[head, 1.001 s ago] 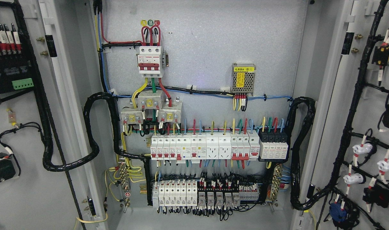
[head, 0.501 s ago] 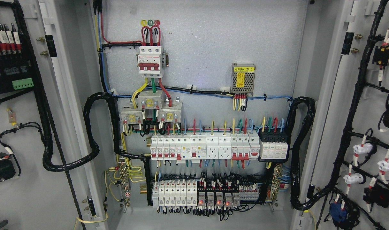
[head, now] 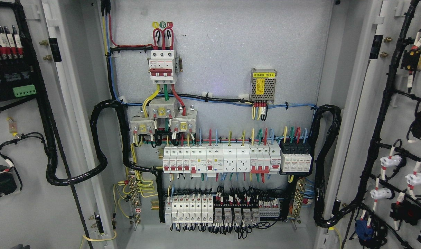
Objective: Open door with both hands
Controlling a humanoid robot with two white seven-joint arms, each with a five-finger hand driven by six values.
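The grey electrical cabinet [head: 231, 52] stands with both doors swung wide. The left door [head: 27, 207] shows its inner face at the picture's left, with black cable looms and a green terminal block [head: 24, 90]. At the right, the right door [head: 393, 103] shows its inner face too, with wired white and black switch backs. A dark sliver at the bottom edge, lower left, looks like my left hand [head: 17, 246]; it touches neither door. My right hand is out of view.
Inside are a red-handled main breaker [head: 163, 67], a small power supply [head: 263, 86], a row of white breakers [head: 221, 158] and a lower row of relays [head: 231, 216]. Thick black looms [head: 103, 162] hang from the cabinet to each door.
The dark sliver at the bottom left has slid a little to the right. The right door's parts have shifted slightly. Red relay lamps lit half a second ago are now dark.
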